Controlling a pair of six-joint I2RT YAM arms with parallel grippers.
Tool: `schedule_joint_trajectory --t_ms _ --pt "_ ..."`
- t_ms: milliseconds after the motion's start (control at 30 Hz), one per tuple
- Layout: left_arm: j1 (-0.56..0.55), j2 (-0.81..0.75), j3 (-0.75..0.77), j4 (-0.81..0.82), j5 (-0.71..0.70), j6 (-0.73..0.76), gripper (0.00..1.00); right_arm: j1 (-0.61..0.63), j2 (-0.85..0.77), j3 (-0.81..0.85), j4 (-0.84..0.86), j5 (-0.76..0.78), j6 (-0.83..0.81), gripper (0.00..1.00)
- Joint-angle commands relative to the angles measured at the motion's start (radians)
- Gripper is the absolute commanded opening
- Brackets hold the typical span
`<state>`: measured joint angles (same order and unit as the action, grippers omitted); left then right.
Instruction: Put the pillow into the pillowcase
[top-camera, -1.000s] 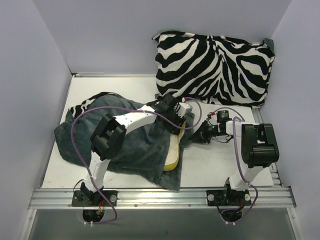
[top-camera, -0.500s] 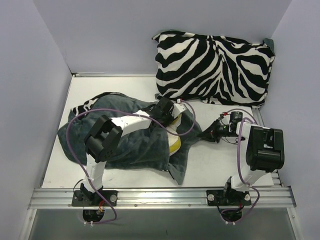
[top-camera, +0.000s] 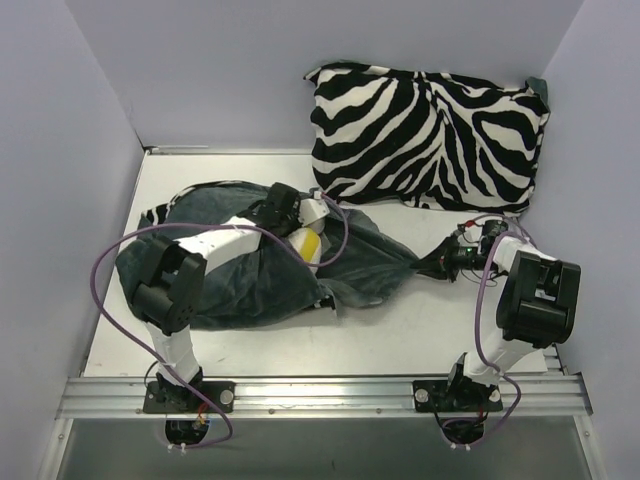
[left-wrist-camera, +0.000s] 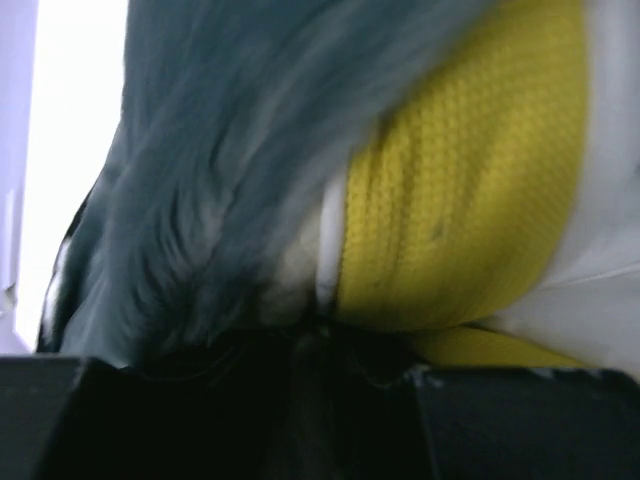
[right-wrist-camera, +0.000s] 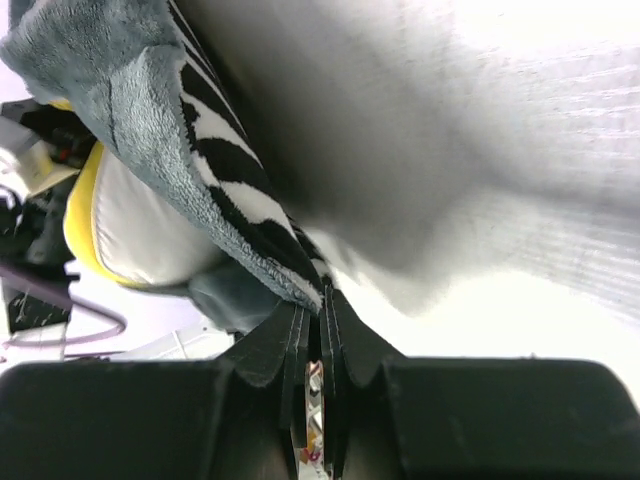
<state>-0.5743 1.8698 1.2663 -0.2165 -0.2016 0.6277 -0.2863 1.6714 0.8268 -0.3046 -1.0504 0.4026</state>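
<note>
The pillowcase lies on the left half of the counter, with its dark grey-teal plush side up. A narrow strip of zebra print shows at its edge nearest the counter's left side. From the main heap one part of the cloth is pulled out in a point toward the right edge of the counter. The right gripper has this point between its jaws. In the right wrist view the jaws stand almost together, with the hem of the pillowcase pinched between them, plush on one side and zebra print on the other.

The pillow is near the middle of the counter, at the opening of the pillowcase. Most of it is covered by the plush cloth, and only a small yellow and cream part shows from above. The left arm reaches over the pillowcase from the near-left corner, and the left gripper is at this uncovered part. In the left wrist view the picture is blurred. The yellow piped edge of the pillow runs down into a narrow gap between the jaws, with grey plush lying against it on the left, so the jaws seem closed on the pillow's edge.

A plump zebra cushion stands at the far right corner of the counter and leans on the back wall, apart from both grippers.
</note>
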Motion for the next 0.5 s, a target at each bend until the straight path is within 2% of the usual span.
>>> schedule_joint_trajectory --t_ms 0,100,233,333,400,433,467 --pt "0.212 0.000 -0.132 -0.204 -0.410 0.254 0.34 -0.116 -0.010 0.055 -0.178 0.107 -0.100 0.00" --pt "0.147 0.002 -0.114 -0.216 -0.392 0.239 0.34 -0.094 -0.010 0.055 -0.171 0.098 -0.070 0.00" --pt "-0.100 0.071 -0.021 -0.293 -0.358 0.085 0.35 0.018 -0.025 0.051 -0.110 0.066 0.002 0.00" --pt "-0.191 0.149 0.069 -0.302 -0.338 0.011 0.36 0.035 -0.047 0.066 -0.106 0.040 0.021 0.00" --pt "-0.203 0.207 0.145 -0.377 -0.274 -0.063 0.40 0.030 -0.055 0.075 -0.128 0.012 0.012 0.00" --pt "-0.203 0.216 0.180 -0.417 -0.169 -0.088 0.50 0.029 -0.055 0.078 -0.134 0.012 0.005 0.00" --pt "-0.202 0.226 0.264 -0.460 -0.092 -0.107 0.55 0.030 -0.056 0.080 -0.139 0.006 0.001 0.00"
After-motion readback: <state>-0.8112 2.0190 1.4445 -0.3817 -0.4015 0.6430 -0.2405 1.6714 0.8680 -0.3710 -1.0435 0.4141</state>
